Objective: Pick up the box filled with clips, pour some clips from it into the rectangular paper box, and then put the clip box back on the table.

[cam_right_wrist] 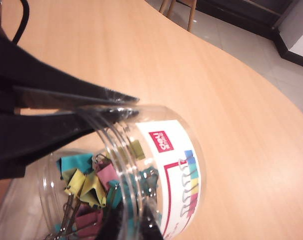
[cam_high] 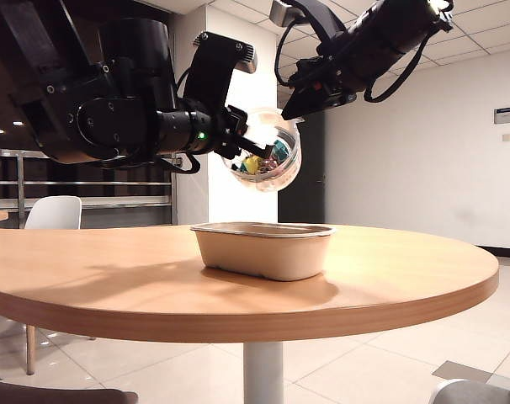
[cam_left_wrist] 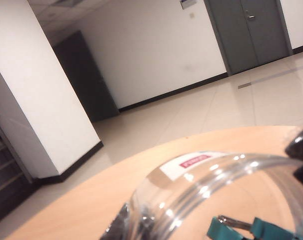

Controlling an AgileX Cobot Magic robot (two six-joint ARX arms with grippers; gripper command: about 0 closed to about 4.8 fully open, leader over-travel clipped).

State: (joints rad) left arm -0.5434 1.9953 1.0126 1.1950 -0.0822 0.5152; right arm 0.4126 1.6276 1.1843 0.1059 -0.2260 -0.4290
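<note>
The box filled with clips, a clear round jar, hangs tilted above the rectangular paper box, which stands mid-table. My left gripper reaches in from the left, shut on the jar's rim. Its long black fingers pinch that rim in the right wrist view. My right gripper comes down from the upper right. It is shut on the jar wall, one finger inside and one outside. Teal, yellow and pink clips lie inside. The left wrist view shows the rim and a teal clip.
A white chair stands behind the table at the left, and wooden chair legs show beyond the table's far edge. The round table edge curves close on the right. A grey object sits on the floor at the lower right.
</note>
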